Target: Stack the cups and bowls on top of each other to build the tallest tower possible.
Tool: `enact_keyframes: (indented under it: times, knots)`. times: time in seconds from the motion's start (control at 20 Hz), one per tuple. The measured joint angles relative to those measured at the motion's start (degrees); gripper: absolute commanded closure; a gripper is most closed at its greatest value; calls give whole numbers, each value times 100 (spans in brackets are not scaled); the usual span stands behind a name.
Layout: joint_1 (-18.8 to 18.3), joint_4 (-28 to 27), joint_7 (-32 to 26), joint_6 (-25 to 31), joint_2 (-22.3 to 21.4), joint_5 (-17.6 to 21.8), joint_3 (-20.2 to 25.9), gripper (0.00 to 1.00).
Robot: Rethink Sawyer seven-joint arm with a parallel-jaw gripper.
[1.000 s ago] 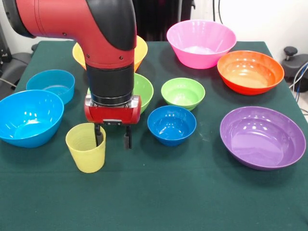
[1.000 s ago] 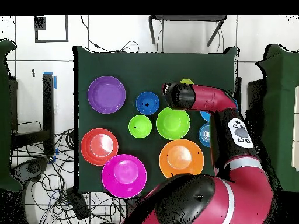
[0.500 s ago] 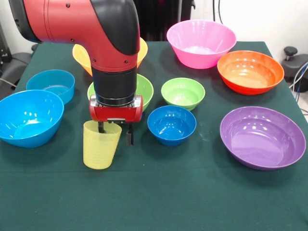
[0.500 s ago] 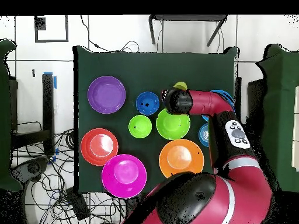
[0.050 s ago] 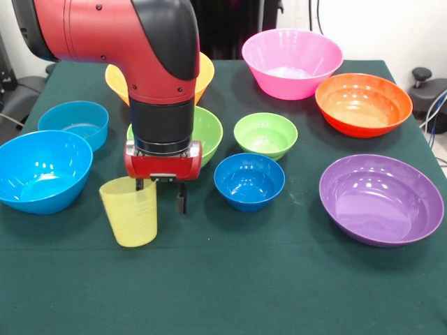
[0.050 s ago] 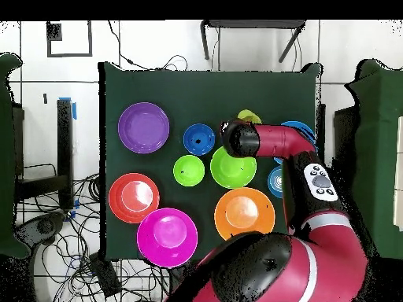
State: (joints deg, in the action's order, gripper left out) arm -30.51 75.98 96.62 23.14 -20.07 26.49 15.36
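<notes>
Bowls sit all over the green surface (image 5: 279, 293), none stacked yet. The end effector (image 5: 160, 197) is open at the rim of the pale yellow ribbed plastic cup (image 5: 130, 211), which tilts near the front. Next, I think, the cup goes up onto a bowl, maybe the big lime-green plastic bowl (image 5: 207, 130) behind.

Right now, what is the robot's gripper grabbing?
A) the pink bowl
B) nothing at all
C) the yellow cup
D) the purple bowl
C. In the front view the gripper has one finger inside the yellow cup and one outside, but is wide open, not pinching its rim, and the cup is tilted.
</notes>
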Motion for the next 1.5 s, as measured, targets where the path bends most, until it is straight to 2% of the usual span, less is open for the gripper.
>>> enact_keyframes:
  times: [0.85,0.9,1.5]
  knots:
    - [-87,0,0,-81,-72,0,2,0]
    - [-88,0,0,-80,-72,0,3,100]
    - [-141,29,0,-83,-140,0,33,100]
